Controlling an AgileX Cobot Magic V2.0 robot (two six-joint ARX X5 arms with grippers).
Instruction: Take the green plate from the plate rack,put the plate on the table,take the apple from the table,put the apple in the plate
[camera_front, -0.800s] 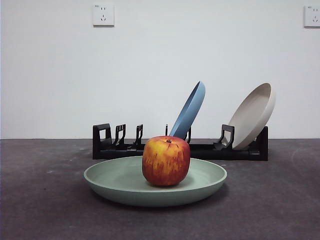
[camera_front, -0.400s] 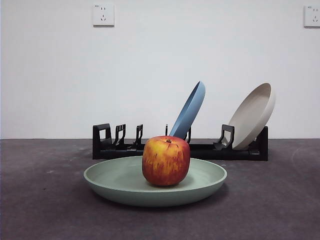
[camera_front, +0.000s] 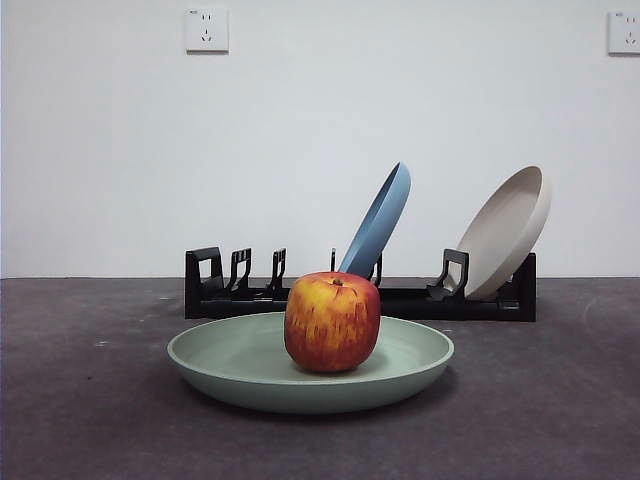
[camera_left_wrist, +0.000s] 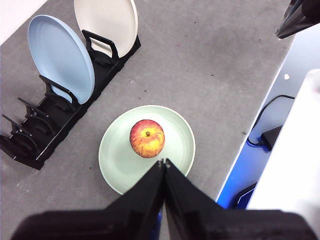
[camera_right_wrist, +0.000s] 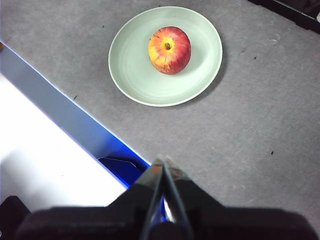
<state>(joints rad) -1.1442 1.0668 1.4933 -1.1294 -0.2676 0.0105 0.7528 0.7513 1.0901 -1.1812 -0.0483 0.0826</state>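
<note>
Green plate (camera_front: 310, 375) lies flat mid-table (camera_front: 540, 400) before the rack (camera_front: 360, 298), cradling the apple (camera_front: 332, 322) so it cannot roll, while left gripper (camera_left_wrist: 164, 162) and right gripper (camera_right_wrist: 163, 161) hang high, jaws pinched together, empty.

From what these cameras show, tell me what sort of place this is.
Probably a lab test bench staged as a kitchen: a bare grey table against a plain white wall with power sockets, holding just a black plate rack and an apple on a green plate.
</note>
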